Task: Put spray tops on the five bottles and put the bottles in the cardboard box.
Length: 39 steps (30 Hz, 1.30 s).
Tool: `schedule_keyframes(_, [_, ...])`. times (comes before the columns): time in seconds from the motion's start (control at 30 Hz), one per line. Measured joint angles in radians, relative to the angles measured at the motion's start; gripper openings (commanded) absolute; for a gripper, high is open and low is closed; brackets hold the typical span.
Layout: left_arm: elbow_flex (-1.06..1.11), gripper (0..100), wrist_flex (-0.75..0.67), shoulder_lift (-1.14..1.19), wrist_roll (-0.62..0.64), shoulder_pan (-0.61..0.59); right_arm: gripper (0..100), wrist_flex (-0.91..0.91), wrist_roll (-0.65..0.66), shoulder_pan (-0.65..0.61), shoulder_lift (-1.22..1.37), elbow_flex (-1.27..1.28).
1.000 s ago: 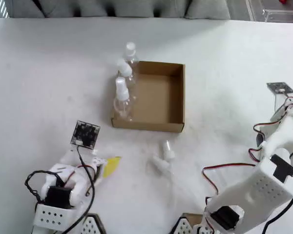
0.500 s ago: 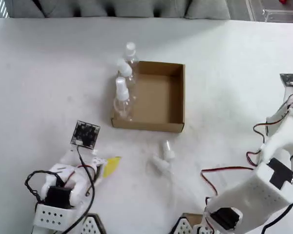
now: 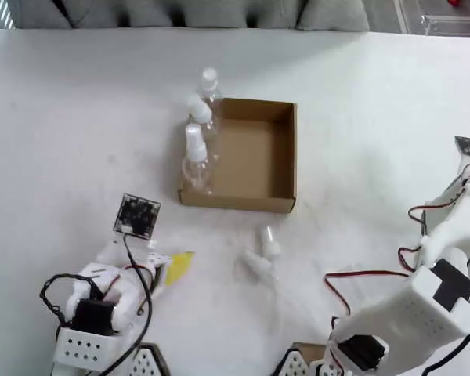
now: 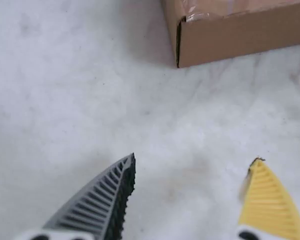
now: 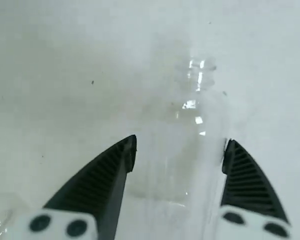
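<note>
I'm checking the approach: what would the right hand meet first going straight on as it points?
Most likely the clear plastic bottle without a top, right ahead between the right hand's open fingers; its depth is unclear.

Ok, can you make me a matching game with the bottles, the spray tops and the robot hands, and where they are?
Things:
1. clear plastic bottle without a top
2. loose white spray tops
3. three clear bottles with white tops
4. left hand

Places:
A. lying on the white table in front of the brown cardboard box
B. standing along one side wall of the box
C. between the right hand's open fingers
D. open, over bare table near a box corner

Pairs: 1-C, 2-A, 3-B, 4-D
</note>
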Motion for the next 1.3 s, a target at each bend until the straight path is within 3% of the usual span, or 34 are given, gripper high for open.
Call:
schedule_keyframes(0.17, [0.000,33,0.000,0.000,0.000,0.000,22.0,-0.078,-0.023,-0.002,0.000,0.049])
schedule_keyframes(0.47, [0.000,33,0.000,0.000,0.000,0.000,1.0,-0.115,0.014,0.000,0.000,0.061])
schedule_keyframes(0.6, [0.000,33,0.000,0.000,0.000,0.000,1.5,-0.114,0.058,0.000,-0.002,0.061])
schedule_keyframes(0.77, [0.000,33,0.000,0.000,0.032,0.008,1.6,0.017,0.025,-0.044,-0.008,0.060])
schedule_keyframes(1.07, [-0.157,33,0.091,0.005,0.077,0.126,1.6,0.054,-0.023,-0.107,-0.026,0.091])
schedule_keyframes(1.2, [-0.290,33,0.163,0.008,0.091,0.262,1.6,0.054,-0.023,-0.107,-0.026,0.091])
schedule_keyframes(1.3, [-0.385,33,0.172,0.144,0.175,0.382,1.6,0.057,-0.029,-0.107,-0.026,0.091])
